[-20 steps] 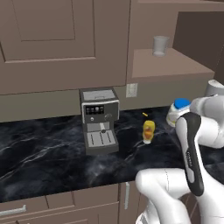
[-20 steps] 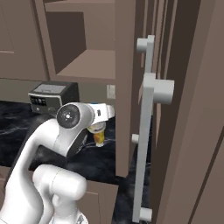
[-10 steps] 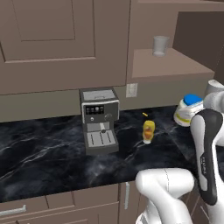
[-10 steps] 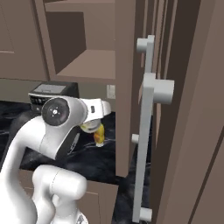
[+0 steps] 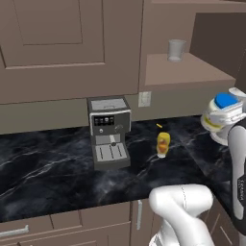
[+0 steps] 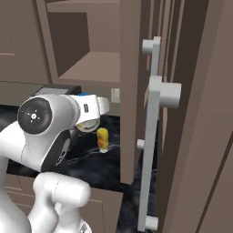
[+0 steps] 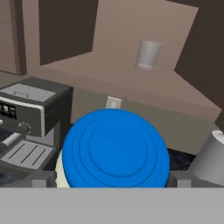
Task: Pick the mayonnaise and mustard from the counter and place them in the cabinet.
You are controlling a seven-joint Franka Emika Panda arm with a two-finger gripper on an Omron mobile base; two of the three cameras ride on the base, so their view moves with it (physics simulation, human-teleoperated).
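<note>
The pincer [image 7: 113,183] is clamped wide across the mayonnaise [image 5: 220,115], one dark tip on each side of the jar at the bottom of the hand view, where the blue lid fills the lower middle. In the left base view the jar hangs at the right edge, lifted clear of the worktop [image 5: 57,168] and lower than the cabinet [image 5: 182,72] shelf's front lip at upper right. Open air lies between the jar and that lip; the pincer's own body is partly cut off by the right edge of the frame.

The mustard [image 5: 163,144] stands upright on the worktop at frame centre, well apart from the jar and to the right of the coffee machine [image 5: 109,132] (a grey, boxy unit against the back wall). Bare black marble-look surface spreads to the left and in front of both.

On the cabinet shelf a pale grey cup [image 5: 176,50] stands toward the back, at the top of the left base view; the shelf in front of it is flat and tan. A small white wall outlet [image 5: 144,99] sits under the shelf. To the upper left is a panelled-door cabinet [image 5: 62,43].

In the right base view the white arm hides most of the jar at left centre, and a swung-open door [image 6: 157,132] with a pale handle blocks the right half; the mustard's label is too small to read.
</note>
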